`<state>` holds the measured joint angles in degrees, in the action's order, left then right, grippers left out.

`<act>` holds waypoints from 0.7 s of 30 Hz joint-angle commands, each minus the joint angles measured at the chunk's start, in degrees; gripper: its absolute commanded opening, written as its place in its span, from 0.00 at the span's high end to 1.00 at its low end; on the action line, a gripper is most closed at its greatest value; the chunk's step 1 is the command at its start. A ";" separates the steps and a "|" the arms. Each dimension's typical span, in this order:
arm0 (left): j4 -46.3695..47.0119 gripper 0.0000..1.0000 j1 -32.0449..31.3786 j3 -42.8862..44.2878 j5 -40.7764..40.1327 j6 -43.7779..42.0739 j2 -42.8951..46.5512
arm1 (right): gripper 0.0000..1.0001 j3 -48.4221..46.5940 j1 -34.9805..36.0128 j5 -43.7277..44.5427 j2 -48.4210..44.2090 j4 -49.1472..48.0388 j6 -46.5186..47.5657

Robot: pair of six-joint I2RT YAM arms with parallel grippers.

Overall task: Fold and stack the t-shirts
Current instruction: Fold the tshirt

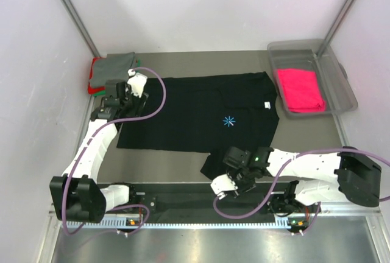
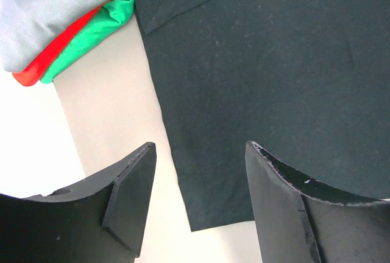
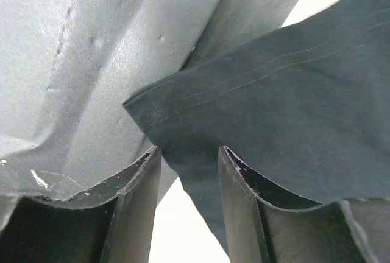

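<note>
- Three folded t-shirts form a stack at the far-left corner of the counter (image 1: 161,164): a grey t-shirt (image 1: 114,63) on top, a red t-shirt (image 1: 94,75) beneath it and a green t-shirt (image 2: 100,27) at the bottom, with edges of the lower two showing.
- Left pincer (image 1: 117,97), just right of the stack, hovers over the left edge of the black t-shirt (image 1: 195,114). In the left wrist view its fingers stand spread, and the shirt's lower-left corner and bare counter show between them; nothing is gripped.
- Black t-shirt: spread flat across the middle of the counter, its left edge close beside the stack but not touching it.
- Asterisk print (image 1: 229,121), light blue, sits right of the shirt's centre; the white neck label (image 1: 267,105) lies near its right edge.
- Sleeve (image 1: 210,162): juts from the shirt's near edge toward the arm bases.
- Right pincer (image 1: 231,190) is at this sleeve. In the right wrist view the sleeve's unstitched side edge runs down into the gap between its fingers, which stand partly apart; light shows between the cloth and the left finger, so the cloth is straddled, not pressed.
- Clear plastic bin (image 1: 344,89): at the far right, holding a folded hot-pink t-shirt (image 1: 300,89).
</note>
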<state>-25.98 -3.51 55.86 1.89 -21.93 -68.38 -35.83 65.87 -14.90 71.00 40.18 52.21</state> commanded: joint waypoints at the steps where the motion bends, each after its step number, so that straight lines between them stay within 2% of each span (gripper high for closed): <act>1: 1.81 0.35 0.61 1.01 0.22 1.28 0.62 | 0.57 0.85 1.28 1.62 0.98 -2.56 0.79; 8: 1.98 0.35 0.96 0.57 0.39 1.45 0.53 | 0.59 1.64 1.72 4.17 3.61 -6.34 -0.44; 12: 1.90 0.35 1.13 -0.13 0.48 1.02 0.79 | 0.83 1.03 1.81 4.87 5.46 -6.70 -0.88; 14: 0.41 0.36 1.05 -0.05 -0.13 0.14 0.44 | 0.90 1.03 1.81 5.66 5.29 -7.14 -1.40; 15: -0.47 0.37 1.05 0.22 -0.31 -0.82 0.27 | 0.99 1.03 1.81 5.84 4.76 -7.14 -1.58; 21: -6.97 0.37 1.13 -0.57 -0.13 -9.33 -0.35 | 1.00 -0.46 1.46 9.44 -2.17 -4.68 -2.37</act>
<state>-28.99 -2.76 55.81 1.85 -25.43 -68.40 -35.62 67.00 -8.36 72.60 36.03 50.28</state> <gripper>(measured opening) 0.630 0.005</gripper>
